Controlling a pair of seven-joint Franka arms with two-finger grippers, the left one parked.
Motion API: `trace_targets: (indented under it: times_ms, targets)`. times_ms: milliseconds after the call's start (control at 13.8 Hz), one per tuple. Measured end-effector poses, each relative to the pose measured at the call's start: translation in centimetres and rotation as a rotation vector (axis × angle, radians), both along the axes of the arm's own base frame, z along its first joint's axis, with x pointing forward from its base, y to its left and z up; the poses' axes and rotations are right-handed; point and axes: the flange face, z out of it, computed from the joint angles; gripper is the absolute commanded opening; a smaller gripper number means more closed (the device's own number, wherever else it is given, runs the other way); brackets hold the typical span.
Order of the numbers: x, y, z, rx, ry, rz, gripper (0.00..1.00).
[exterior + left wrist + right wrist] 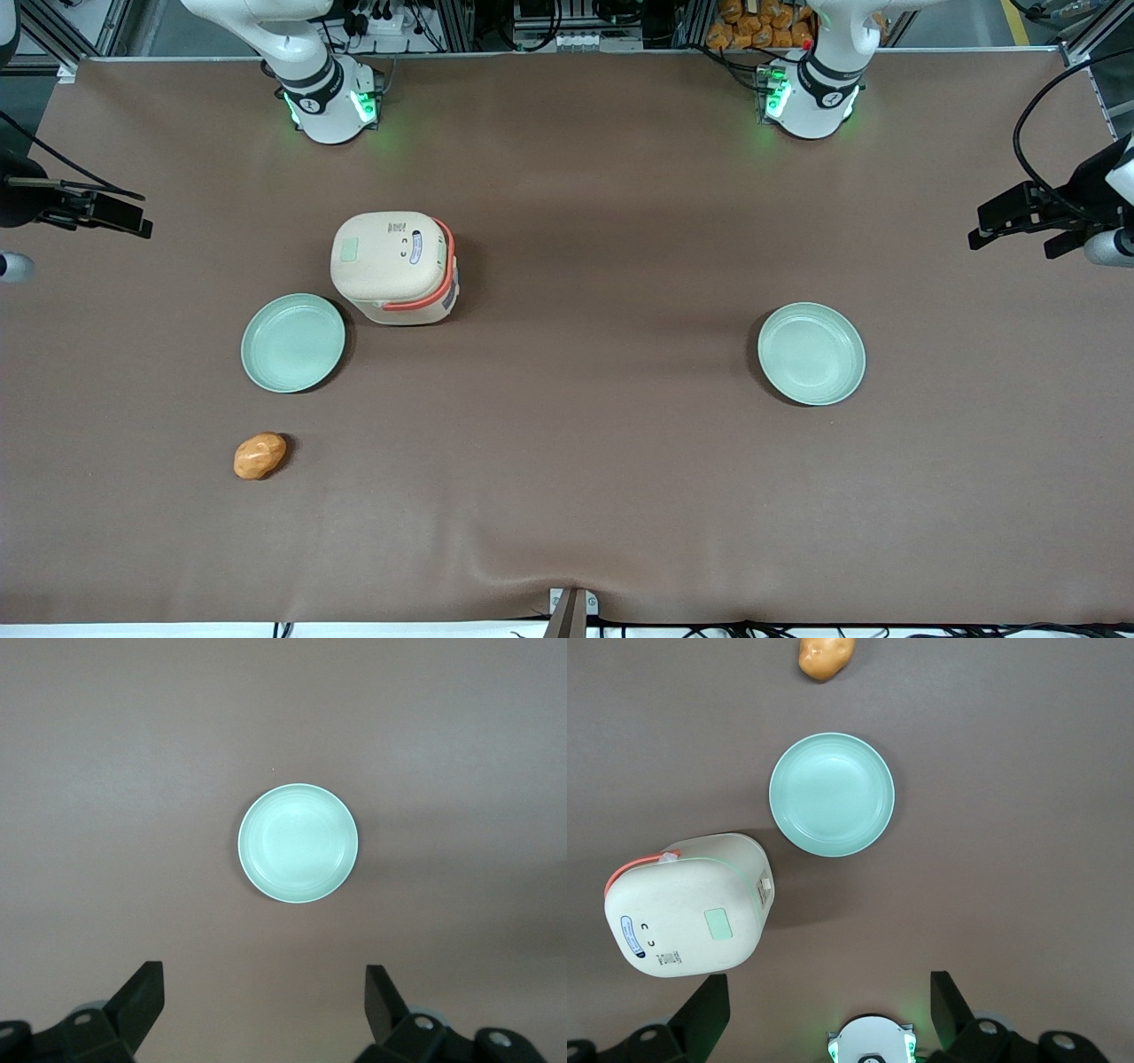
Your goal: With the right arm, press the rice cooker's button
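Wrist view shows claw (830, 1010) spread, high above rice cooker (687, 904); front shows it at left edge

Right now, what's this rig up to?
Nothing is being handled yet. The right arm's hand is open and empty, hanging high above the table with the rice cooker below it, lid shut, button not yet pressed. A pale green plate sits beside the cooker, nearer the front camera, and a small orange-brown item lies nearer still. A second plate sits toward the parked arm's end.
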Motion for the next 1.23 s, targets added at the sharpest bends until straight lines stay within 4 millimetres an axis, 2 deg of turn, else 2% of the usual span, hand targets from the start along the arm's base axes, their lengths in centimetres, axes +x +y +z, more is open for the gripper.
trace_targets:
  times_ms: [1234]
  targets:
    - [0.0,-0.33,0.01,-0.026,0.0,-0.001,1.0]
